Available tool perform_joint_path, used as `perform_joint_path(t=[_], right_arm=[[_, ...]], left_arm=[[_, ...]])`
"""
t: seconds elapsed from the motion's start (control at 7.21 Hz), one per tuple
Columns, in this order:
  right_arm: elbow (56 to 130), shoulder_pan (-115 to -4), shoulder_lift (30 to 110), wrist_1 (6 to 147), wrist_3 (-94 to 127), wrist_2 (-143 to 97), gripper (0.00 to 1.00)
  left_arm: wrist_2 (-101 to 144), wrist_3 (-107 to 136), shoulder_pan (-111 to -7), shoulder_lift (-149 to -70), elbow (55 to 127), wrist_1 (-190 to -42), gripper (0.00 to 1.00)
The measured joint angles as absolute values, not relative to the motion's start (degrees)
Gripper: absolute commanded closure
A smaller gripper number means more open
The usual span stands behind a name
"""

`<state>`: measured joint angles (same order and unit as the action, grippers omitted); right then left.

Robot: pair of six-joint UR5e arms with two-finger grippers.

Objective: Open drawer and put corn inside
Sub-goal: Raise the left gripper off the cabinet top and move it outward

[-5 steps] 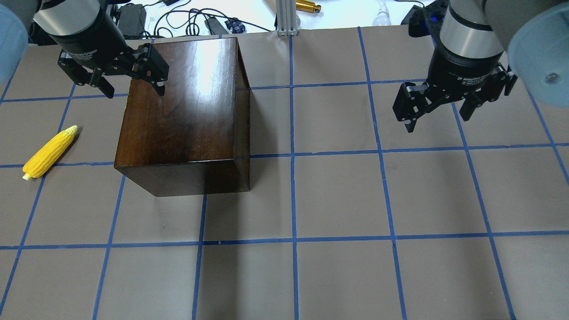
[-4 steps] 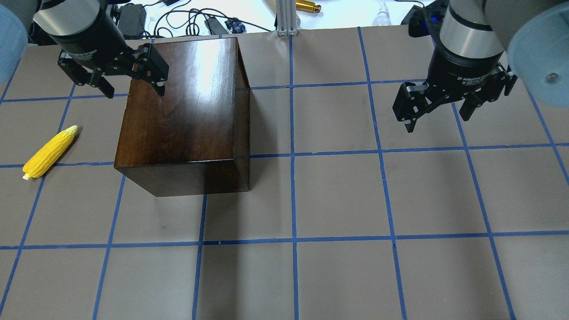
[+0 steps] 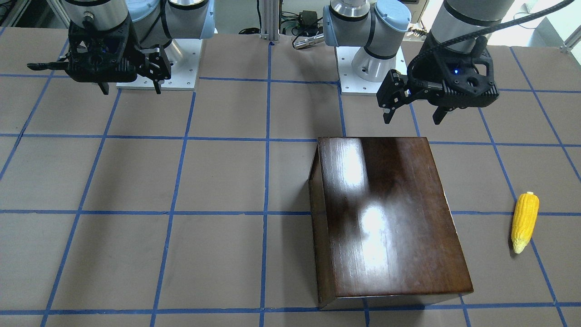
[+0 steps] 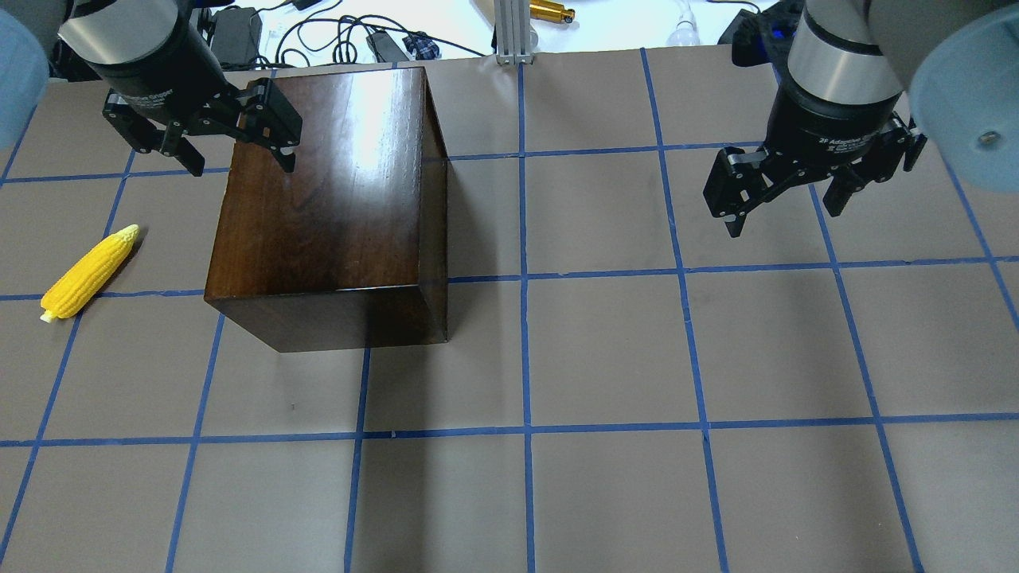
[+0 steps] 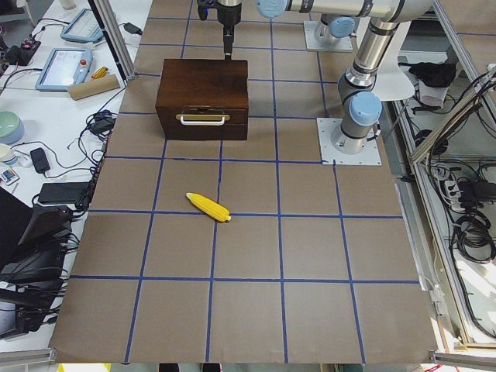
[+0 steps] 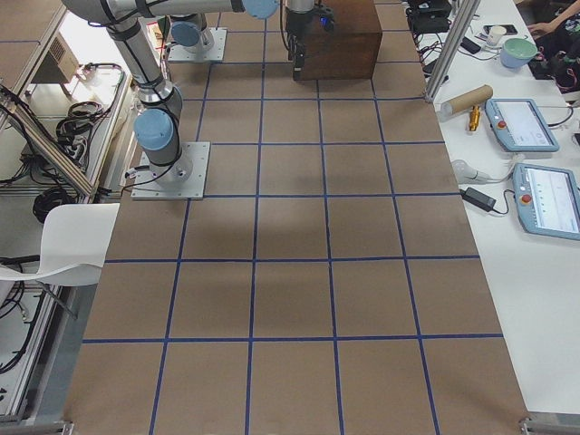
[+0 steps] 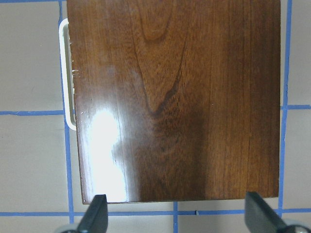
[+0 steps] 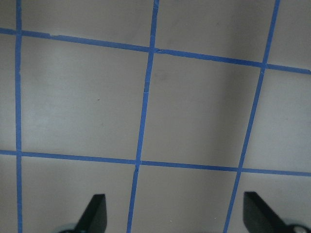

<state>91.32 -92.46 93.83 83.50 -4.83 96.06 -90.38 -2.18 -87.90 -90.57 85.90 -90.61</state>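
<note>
Taped table (image 4: 605,350): left gripper (image 4: 241,163) and right gripper (image 4: 784,219) held wide, empty; the box (image 4: 318,183) may be dragged when the drawer (image 5: 203,124) is pulled.

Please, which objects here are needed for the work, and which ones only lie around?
Needed: glossy dark-brown wooden box; its closed drawer with the metal pull; bumpy yellow toy corn cob.
Only lying around: gold metal cylinder; black power adapter; brown cardboard tube.

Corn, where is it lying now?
In the overhead view the corn lies at the left edge, on the robot's left side, apart from the wooden box.
</note>
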Motion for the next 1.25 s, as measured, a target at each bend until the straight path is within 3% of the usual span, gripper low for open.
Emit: perform_joint_path(t=[0.83, 1.25], right_arm=[[91.3, -92.5, 93.8, 83.5, -4.8, 96.1, 0.00], [91.3, -92.5, 93.8, 83.5, -4.8, 96.1, 0.00]], left_arm=[[-90.6, -2.7, -86.4, -90.7, 85.2, -90.8, 0.00], [-90.6, -10.6, -76.2, -91.3, 85.2, -91.3, 0.00]])
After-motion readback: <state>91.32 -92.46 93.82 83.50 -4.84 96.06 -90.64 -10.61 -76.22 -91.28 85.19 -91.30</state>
